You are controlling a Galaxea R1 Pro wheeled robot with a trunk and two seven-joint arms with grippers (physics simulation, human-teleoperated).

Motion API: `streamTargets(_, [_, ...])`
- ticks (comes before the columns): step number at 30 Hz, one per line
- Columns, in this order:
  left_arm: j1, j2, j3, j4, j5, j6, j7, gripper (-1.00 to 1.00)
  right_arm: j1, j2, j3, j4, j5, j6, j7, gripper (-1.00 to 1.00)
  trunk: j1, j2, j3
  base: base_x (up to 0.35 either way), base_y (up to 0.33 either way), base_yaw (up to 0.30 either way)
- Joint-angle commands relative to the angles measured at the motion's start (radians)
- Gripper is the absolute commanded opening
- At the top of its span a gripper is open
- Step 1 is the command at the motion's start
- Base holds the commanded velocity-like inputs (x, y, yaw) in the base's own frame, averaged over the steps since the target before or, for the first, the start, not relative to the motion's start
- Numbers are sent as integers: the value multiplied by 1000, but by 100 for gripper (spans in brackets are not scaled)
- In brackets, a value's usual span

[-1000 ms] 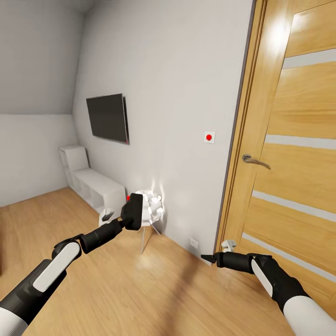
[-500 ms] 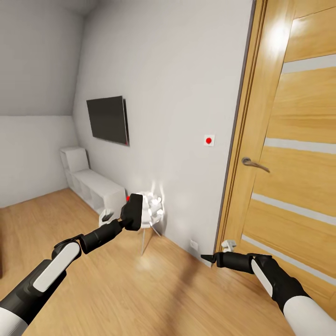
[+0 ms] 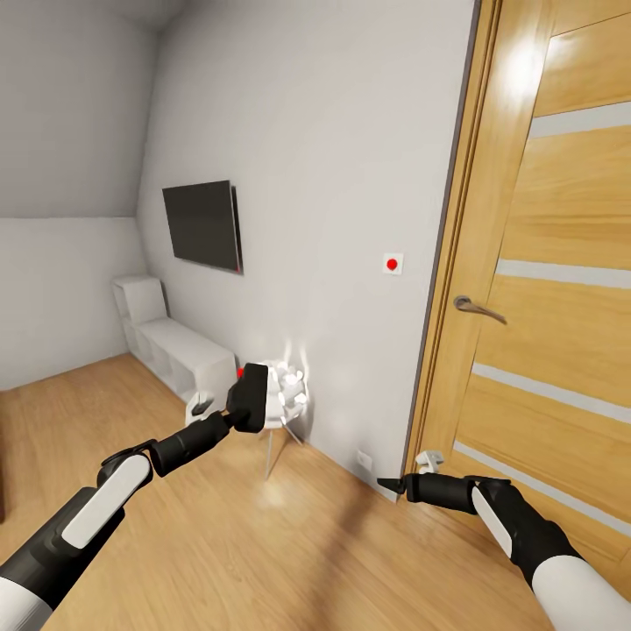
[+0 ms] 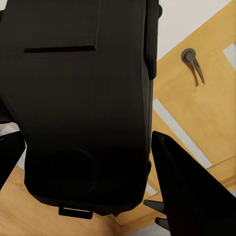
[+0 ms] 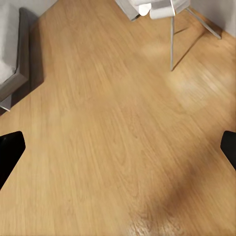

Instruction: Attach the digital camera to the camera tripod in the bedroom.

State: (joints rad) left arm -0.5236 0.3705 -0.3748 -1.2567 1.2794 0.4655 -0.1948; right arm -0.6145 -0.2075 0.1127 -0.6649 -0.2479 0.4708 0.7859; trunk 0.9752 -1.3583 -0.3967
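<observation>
My left gripper (image 3: pixel 248 401) is held out ahead at mid-height, shut on the digital camera (image 3: pixel 251 394), a boxy black body with a red dot showing at its edge. Close up in the left wrist view, the camera's dark body (image 4: pixel 83 98) sits between two black fingers (image 4: pixel 177 191). My right gripper (image 3: pixel 390 483) hovers low over the wood floor near the door frame; in the right wrist view its fingertips (image 5: pixel 10 152) stand far apart, so it is open and holds nothing. The camera tripod is out of view.
A white ball-cluster lamp (image 3: pixel 287 393) on thin legs stands by the wall just behind the camera. A wooden door (image 3: pixel 543 307) with a handle (image 3: pixel 478 306) is on the right. A wall TV (image 3: pixel 203 223) and a low white shelf (image 3: pixel 175 346) are on the left. A grey bed corner (image 5: pixel 12 54) is nearby.
</observation>
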Motion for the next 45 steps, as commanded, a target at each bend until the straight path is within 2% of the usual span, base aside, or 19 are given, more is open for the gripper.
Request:
streamTargets(1, [-1, 1, -1, 0, 5, 2, -3, -100, -1, -1, 4, -1, -10, 8, -2, 100, 0, -1, -1, 0, 0, 0])
streamTargets(13, [-1, 1, -1, -5, 6, 0, -7, -100, -1, -1, 4, -1, -10, 8, -2, 100, 0, -1, -1, 0, 0, 0])
streamTargets(45, [-1, 0, -3, -4, 5, 2, 0, -100, -1, -1, 5, -1, -9, 6, -1, 100, -123, 223, 99, 0, 0, 0])
